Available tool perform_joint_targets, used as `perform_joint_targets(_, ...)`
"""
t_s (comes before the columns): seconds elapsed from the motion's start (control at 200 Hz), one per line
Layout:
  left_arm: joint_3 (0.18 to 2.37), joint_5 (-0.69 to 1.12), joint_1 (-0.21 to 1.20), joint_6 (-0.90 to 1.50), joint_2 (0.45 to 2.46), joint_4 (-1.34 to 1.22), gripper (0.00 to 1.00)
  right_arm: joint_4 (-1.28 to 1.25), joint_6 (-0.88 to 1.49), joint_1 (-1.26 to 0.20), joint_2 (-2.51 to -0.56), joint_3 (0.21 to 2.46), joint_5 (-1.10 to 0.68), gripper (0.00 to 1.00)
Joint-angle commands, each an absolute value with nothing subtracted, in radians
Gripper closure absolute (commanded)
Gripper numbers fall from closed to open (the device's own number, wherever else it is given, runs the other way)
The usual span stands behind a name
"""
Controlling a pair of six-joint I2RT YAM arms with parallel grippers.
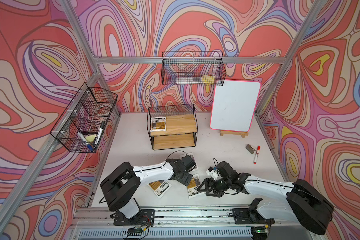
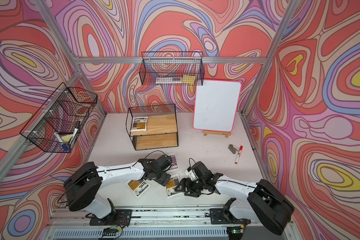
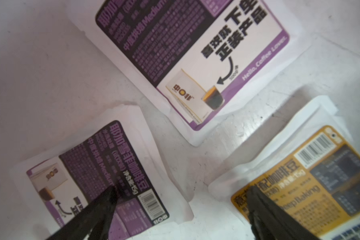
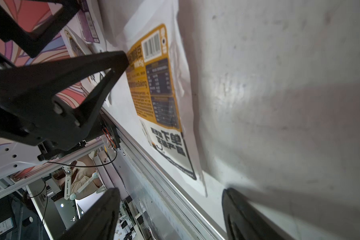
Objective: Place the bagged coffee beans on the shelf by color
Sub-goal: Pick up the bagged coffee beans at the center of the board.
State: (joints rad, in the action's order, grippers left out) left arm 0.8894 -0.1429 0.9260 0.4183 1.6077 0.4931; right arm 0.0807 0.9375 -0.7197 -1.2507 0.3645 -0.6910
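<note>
— Looking across the white surface, where's the shelf?

— Toward the back, left of the whiteboard. One orange pouch lies flat on the left end of its top board.

— And the arms?

— Both are low over the front of the surface. The left end effector has its fingers spread wide, one tip over a purple pouch, the other over the middle orange pouch, gripping neither. The right end effector is spread too, holding nothing, with that same orange pouch just ahead of its tips.

— The remaining pouches?

— A second purple pouch lies just beside the first, one hidden under the left wrist in both top views, the other showing in part beyond it. The last orange pouch lies flat on the surface beside the left arm's forearm.
</note>
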Motion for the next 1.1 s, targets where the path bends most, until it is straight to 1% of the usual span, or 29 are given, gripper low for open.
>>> perform_joint_targets(0.0, 0.906, -0.161, 0.937, 0.408, 1.632, 0.499, 0.01, 0.038, 0.951, -0.727, -1.288, 0.361, -0.673, 0.21)
perform_joint_targets(0.135, 0.900, -0.157, 0.936, 0.416, 1.636, 0.493, 0.01, -0.022, 0.966, -0.727, -1.335, 0.359, -0.677, 0.24)
perform_joint_targets(0.225, 0.897, -0.156, 0.937, 0.424, 1.635, 0.494, 0.01, -0.063, 0.972, -0.727, -1.375, 0.363, -0.682, 0.28)
perform_joint_targets(0.29, 0.895, -0.155, 0.939, 0.428, 1.634, 0.494, 0.01, -0.089, 0.974, -0.726, -1.403, 0.369, -0.686, 0.33)
perform_joint_targets(0.466, 0.893, -0.154, 0.940, 0.434, 1.622, 0.498, 0.01, -0.109, 0.973, -0.727, -1.435, 0.388, -0.693, 0.52)
perform_joint_targets(0.636, 0.897, -0.152, 0.940, 0.434, 1.605, 0.504, 0.01, -0.087, 0.968, -0.727, -1.414, 0.384, -0.693, 0.67)
perform_joint_targets(0.706, 0.909, -0.149, 0.940, 0.434, 1.601, 0.514, 0.01, -0.069, 0.968, -0.727, -1.400, 0.382, -0.689, 0.71)
perform_joint_targets(0.806, 0.930, -0.150, 0.940, 0.433, 1.584, 0.528, 0.01, -0.049, 0.968, -0.726, -1.374, 0.376, -0.686, 0.81)
perform_joint_targets(0.911, 0.957, -0.155, 0.940, 0.434, 1.567, 0.550, 0.01, -0.017, 0.964, -0.727, -1.344, 0.374, -0.682, 0.85)
perform_joint_targets(1.096, 1.031, -0.165, 0.940, 0.438, 1.534, 0.605, 0.01, 0.054, 0.962, -0.726, -1.280, 0.382, -0.677, 0.87)
